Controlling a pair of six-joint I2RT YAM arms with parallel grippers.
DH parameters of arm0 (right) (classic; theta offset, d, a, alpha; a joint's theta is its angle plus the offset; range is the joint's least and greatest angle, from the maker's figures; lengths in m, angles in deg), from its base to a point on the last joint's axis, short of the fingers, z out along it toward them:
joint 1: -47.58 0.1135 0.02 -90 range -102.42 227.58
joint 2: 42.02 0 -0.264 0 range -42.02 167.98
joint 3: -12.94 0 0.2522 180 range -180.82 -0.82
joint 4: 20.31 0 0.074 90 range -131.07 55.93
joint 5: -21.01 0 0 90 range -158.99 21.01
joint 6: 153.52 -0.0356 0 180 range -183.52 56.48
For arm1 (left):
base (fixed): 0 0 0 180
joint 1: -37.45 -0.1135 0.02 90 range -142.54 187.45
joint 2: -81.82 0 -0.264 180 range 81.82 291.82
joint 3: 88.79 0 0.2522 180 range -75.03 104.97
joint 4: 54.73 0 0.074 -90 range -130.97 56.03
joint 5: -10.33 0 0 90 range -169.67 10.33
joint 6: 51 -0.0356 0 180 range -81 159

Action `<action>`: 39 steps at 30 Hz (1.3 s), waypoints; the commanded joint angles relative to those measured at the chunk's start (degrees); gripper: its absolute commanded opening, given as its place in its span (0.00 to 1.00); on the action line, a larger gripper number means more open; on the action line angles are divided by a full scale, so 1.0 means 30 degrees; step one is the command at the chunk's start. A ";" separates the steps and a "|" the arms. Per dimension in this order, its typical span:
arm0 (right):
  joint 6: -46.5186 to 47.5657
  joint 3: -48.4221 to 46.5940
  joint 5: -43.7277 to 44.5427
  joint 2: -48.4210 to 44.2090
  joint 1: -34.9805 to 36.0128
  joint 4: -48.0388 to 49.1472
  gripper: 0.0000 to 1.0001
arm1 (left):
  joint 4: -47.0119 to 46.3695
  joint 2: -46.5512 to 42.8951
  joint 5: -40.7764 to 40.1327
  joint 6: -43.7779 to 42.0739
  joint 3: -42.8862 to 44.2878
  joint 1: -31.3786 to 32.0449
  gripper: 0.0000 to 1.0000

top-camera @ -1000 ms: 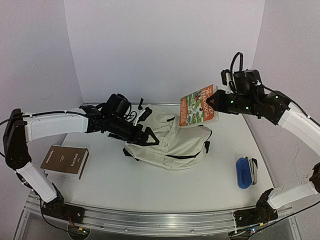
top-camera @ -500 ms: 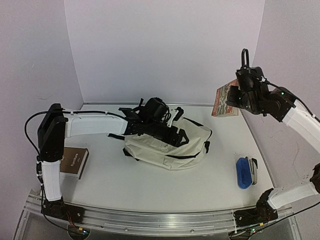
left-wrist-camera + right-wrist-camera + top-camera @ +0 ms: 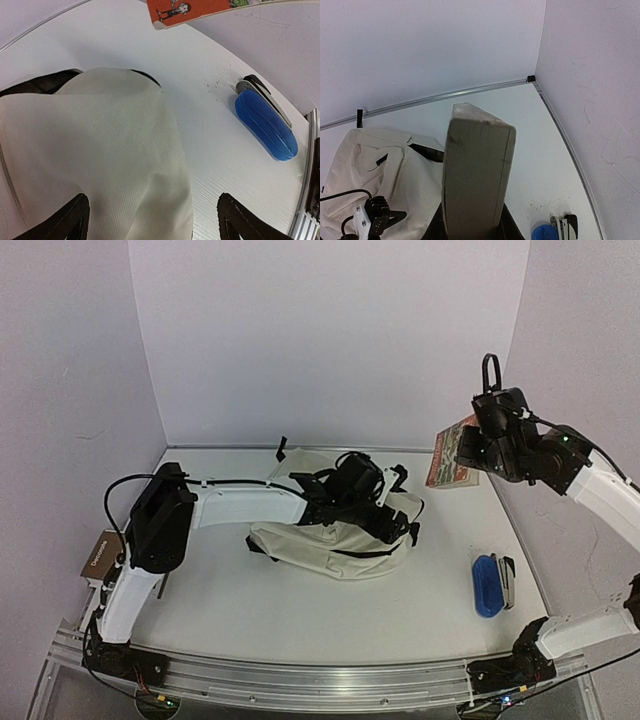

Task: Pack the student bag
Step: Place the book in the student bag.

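Left claw [image 3: 155, 216] gapes over student bag [image 3: 100, 150]; right claw [image 3: 472, 229] clamps book [image 3: 475, 165], edge-on in wrist view.

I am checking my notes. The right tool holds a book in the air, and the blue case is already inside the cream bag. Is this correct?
Not quite. The blue case lies on the table, apart from the bag, as the top external view shows. The right tool does hold the book in the air.
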State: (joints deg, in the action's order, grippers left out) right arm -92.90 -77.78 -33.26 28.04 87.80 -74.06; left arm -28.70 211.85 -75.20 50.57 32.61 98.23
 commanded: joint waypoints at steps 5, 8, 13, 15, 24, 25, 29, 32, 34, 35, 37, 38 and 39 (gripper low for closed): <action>-0.0617 -0.0030 0.0409 -0.0914 0.0119 0.1347 0.00 | 0.2305 0.2793 -0.5371 -0.1586 0.4261 0.0974 0.87; -0.0725 0.0056 0.0367 -0.1053 0.0097 0.1347 0.00 | 0.3373 0.3318 -0.6488 -0.1387 0.5291 0.0981 0.72; -0.0782 0.0381 0.0349 -0.1190 0.0097 0.1347 0.00 | 0.2318 0.1854 -0.6260 -0.1049 0.4005 0.1105 0.40; -0.0868 0.0527 0.0241 -0.1158 0.0108 0.1347 0.00 | 0.1665 0.0997 -0.5715 -0.0923 0.3200 0.1151 0.31; -0.1641 0.0864 -0.0544 -0.1656 0.0108 0.1377 0.00 | 0.1055 -0.2109 -0.5615 -0.0179 0.0553 0.1155 0.07; -0.1721 0.0833 -0.0868 -0.1780 0.0110 0.1403 0.00 | 0.0970 -0.2510 -0.5620 -0.0044 0.0161 0.1158 0.05; -0.2218 0.0798 -0.2633 -0.2262 0.0100 0.1443 0.00 | 0.0725 -0.4229 -0.5646 0.0551 -0.1288 0.1150 0.00; -0.2891 0.1085 -0.4471 -0.2846 0.0103 0.1437 0.00 | 0.0485 -0.5639 -0.6016 0.0942 -0.2382 0.1156 0.00; -0.3435 0.1606 -0.5663 -0.3532 0.0106 0.1389 0.00 | 0.0407 -0.6443 -0.6411 0.1194 -0.3091 0.1152 0.00; -0.3741 0.1982 -0.6122 -0.4004 0.0104 0.1317 0.00 | 0.0418 -0.6787 -0.6679 0.1299 -0.3421 0.1112 0.00; -0.4345 0.2678 -0.6905 -0.4867 0.0106 0.1123 0.00 | 0.0540 -0.7358 -0.7187 0.1592 -0.3915 0.0952 0.00; -0.4617 0.2952 -0.7295 -0.5212 0.0109 0.1006 0.00 | 0.0627 -0.7614 -0.7318 0.1803 -0.4121 0.0810 0.00; -0.4926 0.3137 -0.7579 -0.5460 0.0114 0.0841 0.00 | 0.0728 -0.7860 -0.7365 0.1997 -0.4266 0.0652 0.00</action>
State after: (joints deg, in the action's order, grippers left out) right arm -102.63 -70.12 -50.26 16.11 87.85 -74.18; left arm -24.39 194.34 -94.50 53.50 21.25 101.18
